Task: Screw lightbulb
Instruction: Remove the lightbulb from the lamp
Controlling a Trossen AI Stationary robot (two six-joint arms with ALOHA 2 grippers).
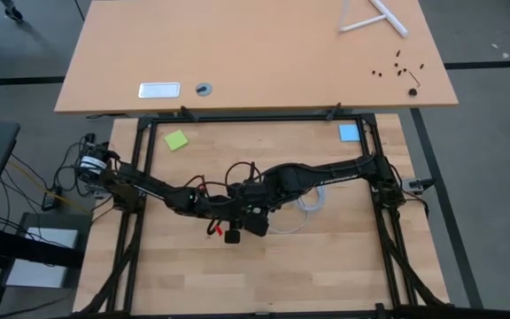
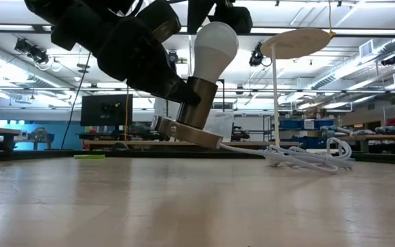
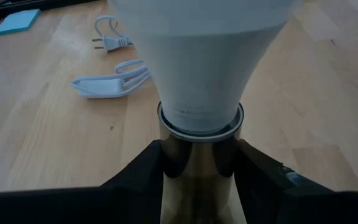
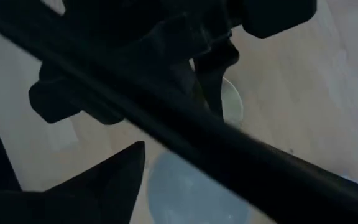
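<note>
From above, both dark arms meet over the middle of the pale wooden table (image 1: pixel 184 283); the left gripper (image 1: pixel 228 232) and right gripper (image 1: pixel 257 219) crowd together there, hiding the bulb, with a coiled white cord (image 1: pixel 308 206) just beside them. At table height, the white frosted pear-shaped lightbulb (image 2: pixel 212 45) already sits with its narrow end in the brushed-metal cylindrical socket (image 2: pixel 196 103), whose round base is held tilted in the air, clear of the wood; the bulb's long axis leans a little off vertical, dome upward. The left wrist view shows the left gripper's fingers (image 3: pixel 138 171) pinching the metal socket collar on both sides, bulb rising straight out of it. The right wrist view is mostly blocked by dark arm parts; the right gripper seems spread around the bulb's dome, though I cannot be sure. Seating looks begun; turning it fully home probably remains.
</note>
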